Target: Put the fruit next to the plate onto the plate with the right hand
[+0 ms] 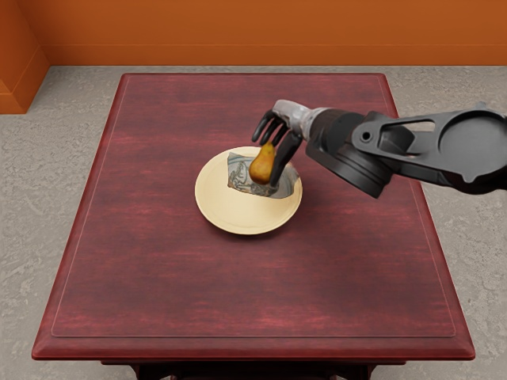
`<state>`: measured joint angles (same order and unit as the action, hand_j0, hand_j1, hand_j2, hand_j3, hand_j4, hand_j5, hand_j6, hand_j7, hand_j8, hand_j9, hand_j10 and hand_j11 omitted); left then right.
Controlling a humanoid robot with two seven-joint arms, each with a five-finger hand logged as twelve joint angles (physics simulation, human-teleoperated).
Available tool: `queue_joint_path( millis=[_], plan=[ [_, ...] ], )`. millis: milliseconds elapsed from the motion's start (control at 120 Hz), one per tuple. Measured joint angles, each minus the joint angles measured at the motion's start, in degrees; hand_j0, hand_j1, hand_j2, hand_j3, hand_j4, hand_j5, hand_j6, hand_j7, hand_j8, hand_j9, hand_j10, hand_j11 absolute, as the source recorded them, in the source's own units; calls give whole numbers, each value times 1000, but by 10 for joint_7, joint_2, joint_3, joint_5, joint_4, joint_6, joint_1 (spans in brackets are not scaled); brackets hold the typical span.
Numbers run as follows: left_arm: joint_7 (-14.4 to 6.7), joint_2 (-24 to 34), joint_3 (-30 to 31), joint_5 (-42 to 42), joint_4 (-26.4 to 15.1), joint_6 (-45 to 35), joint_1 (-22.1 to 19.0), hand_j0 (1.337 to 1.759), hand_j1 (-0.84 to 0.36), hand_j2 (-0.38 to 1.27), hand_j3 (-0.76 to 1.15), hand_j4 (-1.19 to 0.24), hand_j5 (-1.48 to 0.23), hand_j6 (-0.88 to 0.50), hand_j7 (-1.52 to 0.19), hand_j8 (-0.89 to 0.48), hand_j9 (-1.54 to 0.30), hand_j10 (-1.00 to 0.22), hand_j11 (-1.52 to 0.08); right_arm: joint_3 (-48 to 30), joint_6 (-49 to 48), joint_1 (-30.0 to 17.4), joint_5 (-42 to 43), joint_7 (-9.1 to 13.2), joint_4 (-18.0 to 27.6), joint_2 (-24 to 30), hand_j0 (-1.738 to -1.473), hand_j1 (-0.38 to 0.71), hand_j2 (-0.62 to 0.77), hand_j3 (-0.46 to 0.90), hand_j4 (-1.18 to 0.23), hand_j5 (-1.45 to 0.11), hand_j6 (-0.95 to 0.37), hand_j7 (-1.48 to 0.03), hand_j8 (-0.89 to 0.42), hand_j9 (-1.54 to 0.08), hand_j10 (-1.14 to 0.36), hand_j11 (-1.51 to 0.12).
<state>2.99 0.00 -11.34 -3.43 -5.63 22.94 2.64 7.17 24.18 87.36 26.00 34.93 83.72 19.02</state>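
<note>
Desk (158, 301) carries a plate (230, 215) near its middle, and over the plate's far side the right robot hand (279, 142) clasps a pear (262, 164), seemingly lifted clear of it.

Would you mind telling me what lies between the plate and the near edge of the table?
Nothing: in the head view the table is bare wood from the plate to its near edge.

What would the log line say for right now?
right hand: holding pear | pear: over plate, not let go | left hand: out of view
</note>
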Motion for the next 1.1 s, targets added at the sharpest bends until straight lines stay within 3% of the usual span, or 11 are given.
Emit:
queue_joint_path(
  millis=[217,275,442,600,767,925,1100],
  plan=[
    [0,0,0,0,0,0,0,1658,334,3,0,-13,-17,-13,-17,-13,-17,-13,-17,-10,-13,2,-1,0,-47,-46,-1658,158,569,1,-637,-936,-491,-879,-354,-926,-639,-934],
    [0,0,0,0,0,0,0,1658,334,3,0,-13,-17,-13,-17,-13,-17,-13,-17,-10,-13,4,-1,0,-53,-55,-1658,58,446,0,-498,-738,-477,-691,-343,-728,-501,-735],
    [0,0,0,0,0,0,0,1658,334,3,0,-13,-17,-13,-17,-13,-17,-13,-17,-11,-11,11,-6,1,-57,-64,-1658,-170,198,0,-221,-326,-212,-305,-152,-322,-222,-325],
    [0,0,0,0,0,0,-1,1658,334,2,0,-13,-17,-13,-17,-13,-17,-13,-17,-15,-13,15,-27,1,-51,-65,-1658,-267,91,0,-102,-150,-98,-141,-71,-148,-103,-150],
    [0,0,0,0,0,0,-3,1658,334,2,0,-13,-17,-13,-17,-13,-17,-13,-17,-81,-28,5,-83,1,-17,-63,-1658,-313,41,0,-45,-67,-44,-62,-32,-66,-46,-66],
    [0,0,0,0,1,0,-4,1658,334,2,0,-13,-17,-13,-17,-13,-17,-13,-17,-251,-178,-96,-140,1,38,-32,-1658,-333,19,0,-21,-31,-21,-29,-15,-30,-21,-30],
    [0,0,0,0,0,0,-4,1658,334,2,0,-13,-17,-13,-17,-13,-17,-13,-17,-402,-427,-220,-233,1,58,71,-1658,-342,8,0,-9,-13,-9,-12,-7,-13,-9,-13]
  ],
)
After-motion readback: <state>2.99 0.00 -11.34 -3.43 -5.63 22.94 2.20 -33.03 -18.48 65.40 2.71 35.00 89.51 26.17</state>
